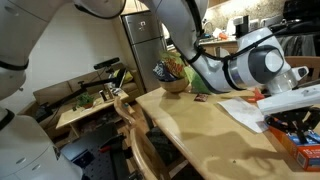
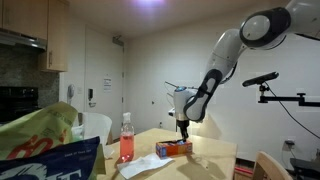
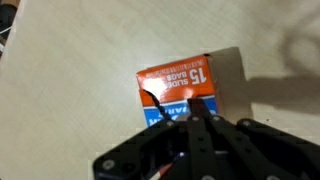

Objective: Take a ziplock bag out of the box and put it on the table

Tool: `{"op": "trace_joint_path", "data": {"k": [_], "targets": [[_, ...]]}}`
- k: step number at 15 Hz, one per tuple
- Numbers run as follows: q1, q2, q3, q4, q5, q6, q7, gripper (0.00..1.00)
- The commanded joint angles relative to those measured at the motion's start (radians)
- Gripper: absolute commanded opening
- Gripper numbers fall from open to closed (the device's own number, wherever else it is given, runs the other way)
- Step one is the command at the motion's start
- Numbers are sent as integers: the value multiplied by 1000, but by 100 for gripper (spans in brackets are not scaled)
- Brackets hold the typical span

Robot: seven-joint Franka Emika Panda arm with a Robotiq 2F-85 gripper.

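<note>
The box (image 3: 178,84), an orange-red carton with a blue panel and white lettering, lies flat on the pale wooden table (image 3: 70,90). A dark torn slit shows in its top face. My gripper (image 3: 197,104) is shut, its tips directly over the blue panel near the box's close edge. I see no ziplock bag between the fingers. In an exterior view the gripper (image 2: 183,130) points straight down onto the box (image 2: 173,148). A flat whitish sheet (image 2: 140,165) lies on the table beside the box; I cannot tell whether it is a ziplock bag. It also shows as a sheet (image 1: 245,112) next to the box (image 1: 303,150).
A pink spray bottle (image 2: 126,142) stands on the table behind the whitish sheet. A bowl of items (image 1: 172,78) sits at the far end of the table. A wooden chair (image 1: 135,130) stands by the table edge, and a cluttered low bench (image 1: 90,100) is beyond it.
</note>
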Motion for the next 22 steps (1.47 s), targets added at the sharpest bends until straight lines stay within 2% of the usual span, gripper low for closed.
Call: {"op": "trace_joint_path", "data": {"k": [1, 3, 5, 13, 22], "targets": [[40, 13, -43, 17, -46, 38, 68, 0], [46, 22, -45, 26, -50, 32, 70, 0], [20, 8, -14, 11, -34, 11, 39, 1], [21, 25, -13, 29, -33, 19, 40, 0], [90, 104, -99, 112, -82, 47, 127, 0]]}}
